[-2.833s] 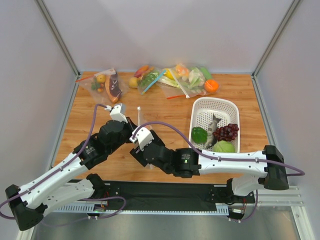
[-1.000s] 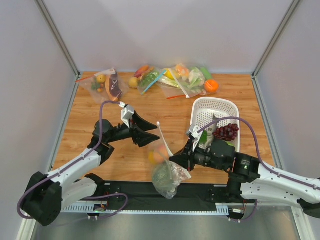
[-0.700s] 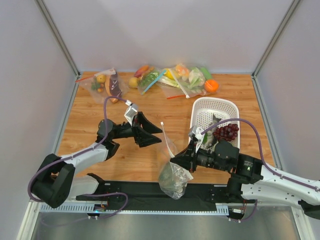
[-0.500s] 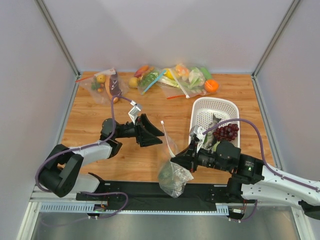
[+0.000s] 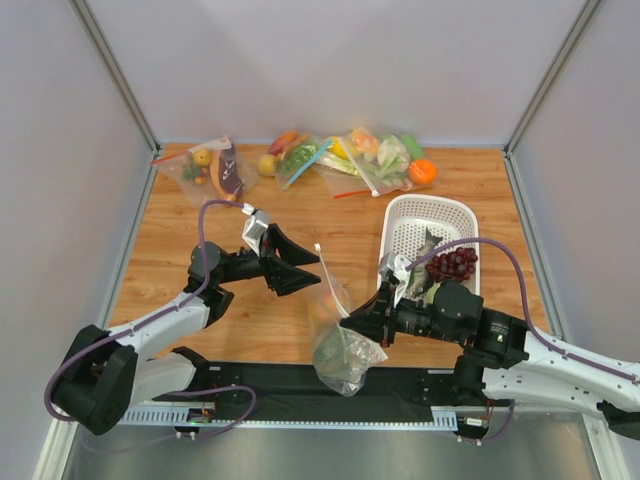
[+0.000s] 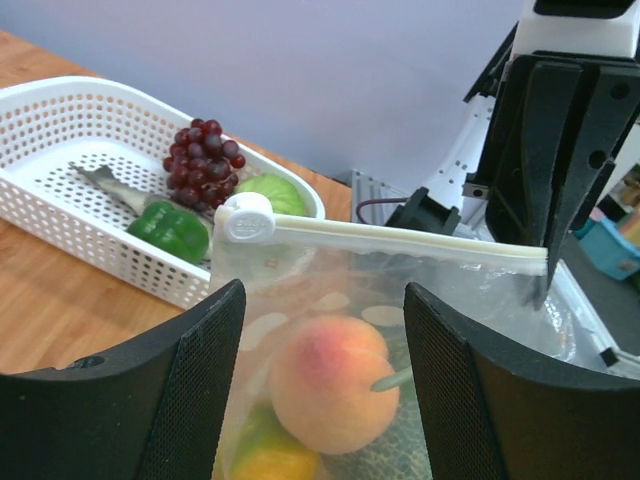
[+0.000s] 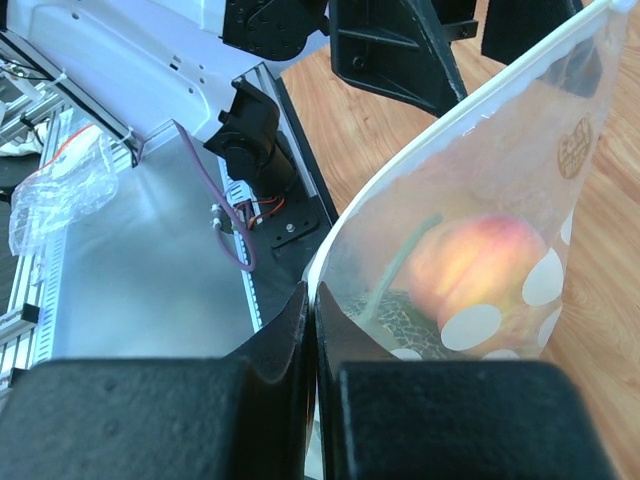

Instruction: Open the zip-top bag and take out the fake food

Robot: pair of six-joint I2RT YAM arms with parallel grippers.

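Observation:
The zip-top bag (image 5: 342,348), clear with white dots, hangs over the table's near edge. My right gripper (image 5: 352,325) is shut on one end of its top edge (image 7: 340,240). Its white zip strip (image 6: 400,240) is closed, with the slider (image 6: 247,218) at the far end. The fake food sits inside: an orange-red peach (image 6: 330,385), a yellow fruit (image 6: 265,455) and a grey-green bumpy ball (image 7: 400,310). My left gripper (image 5: 320,272) stands open, level with the upper part of the bag, its fingers (image 6: 190,400) touching nothing. In the left wrist view the bag shows between them.
A white basket (image 5: 440,205) at the right holds a green pepper (image 6: 170,228), purple grapes (image 6: 205,155), a pale cabbage and a grey fish. Several other filled bags (image 5: 350,155) lie along the back edge, one (image 5: 212,170) at the back left.
My right gripper has carried the bag from mid-table to the near edge. Over the last second my open left gripper shifted slightly beside the zip strip, and the bag swung a little.

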